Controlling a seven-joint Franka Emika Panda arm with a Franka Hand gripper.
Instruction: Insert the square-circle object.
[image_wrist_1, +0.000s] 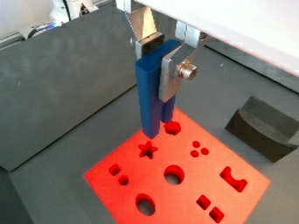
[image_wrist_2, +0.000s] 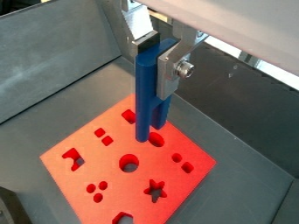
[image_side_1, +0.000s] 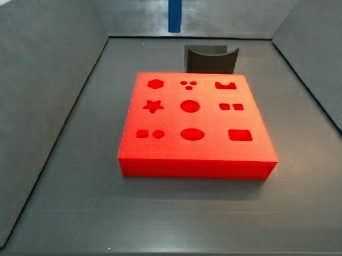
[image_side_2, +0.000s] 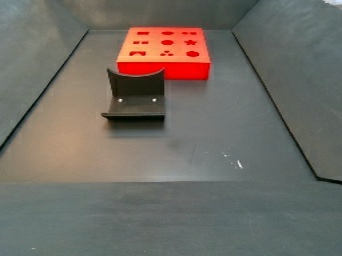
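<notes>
The dark floor (image_side_2: 174, 150) is lying beneath the pincer, carrying everything else. The red block (image_side_1: 195, 125) is sitting on it directly under the pincer, its top face cut with shaped holes: a star (image_wrist_1: 149, 150), round and oval openings, small squares and clusters of dots. The dark grey curved holder (image_side_2: 135, 97) is standing well apart from the pincer, off one edge of the block; in a wrist view it is showing beside the block's corner (image_wrist_1: 267, 128). The square-circle object (image_wrist_2: 152, 92), a tall slim dark blue piece with two parallel prongs, is hanging upright from the pincer, its prong tips pointing down over the block's top; whether they are touching the red surface cannot be told. In a side view only its lower end is showing at the picture's upper edge (image_side_1: 174, 11), above the far side of the block. The gripper (image_wrist_1: 153, 44) is closing narrowly on the upper part of the blue piece, one silver finger plate (image_wrist_2: 176, 63) pressing flat against its side and the other (image_wrist_1: 145, 24) showing behind it, the jaws standing only as far apart as the piece is thick.
</notes>
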